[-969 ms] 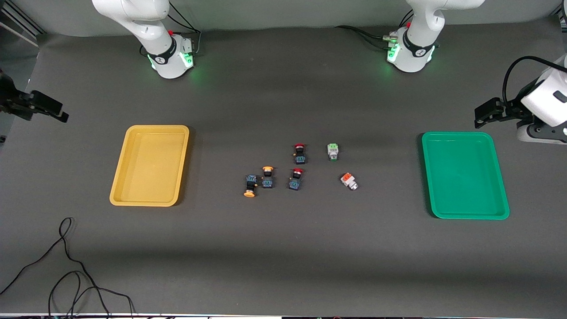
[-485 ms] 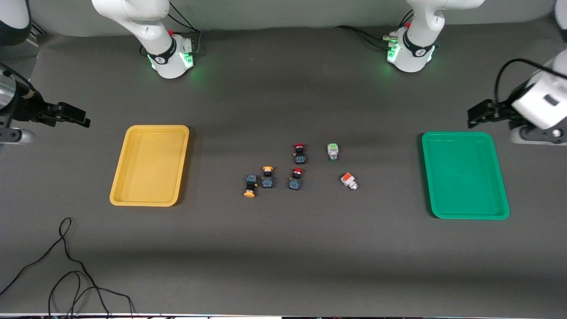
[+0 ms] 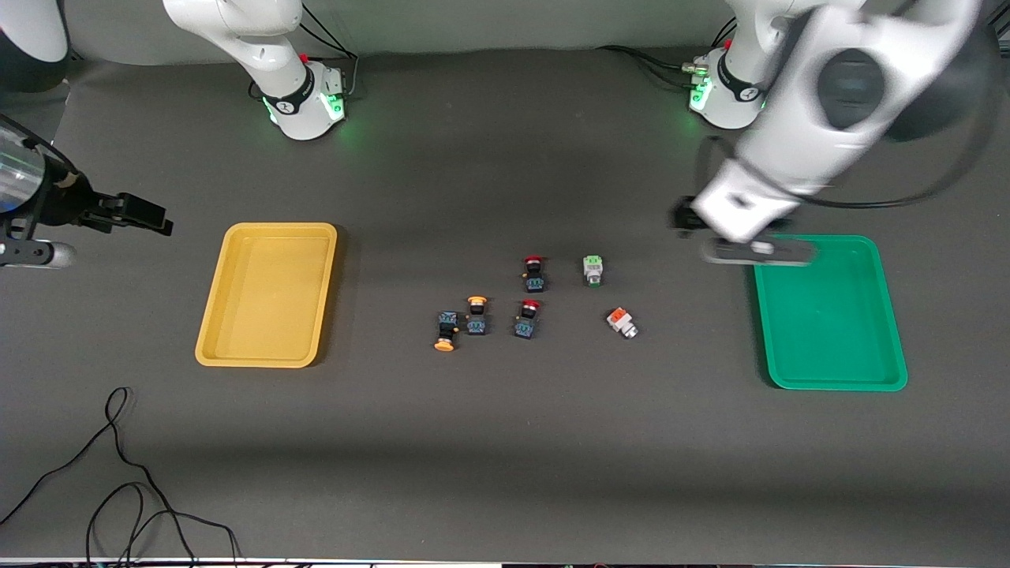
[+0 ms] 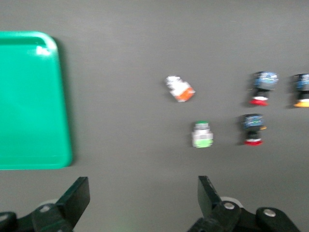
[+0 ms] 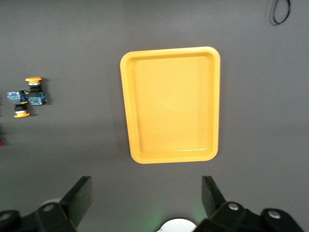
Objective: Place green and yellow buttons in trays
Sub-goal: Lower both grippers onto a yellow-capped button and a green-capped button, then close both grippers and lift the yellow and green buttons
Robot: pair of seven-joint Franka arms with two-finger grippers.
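While nothing has been lifted yet, all six buttons lie in a loose cluster on the dark surface (image 3: pixel 505 442) between the yellow tray (image 3: pixel 209 347) and the green tray (image 3: pixel 892 315), both of them bare. The left tool (image 4: pixel 140 193) hangs above the surface by the corner of the green tray that lies toward the arms' bases; its two fingers stand wide apart with nothing between them. The right tool (image 5: pixel 147 193) waits high at the right arm's end of the surface, past the yellow tray, equally spread and empty-handed.

My guess is the left arm is heading for the green-block button (image 3: pixel 592 270), the piece closest to it, with the orange-block button (image 3: pixel 622 322) just nearer the camera. To do it well, I'd want the tool centred over the white body, fingers turned to close across its narrow sides, then dropped straight down. One red-capped button (image 3: pixel 534 273) sits beside it and shouldn't be nudged. The two yellow-capped buttons (image 3: pixel 461 323) lie touching at the cluster's yellow-tray end, so whoever takes those needs a careful approach.
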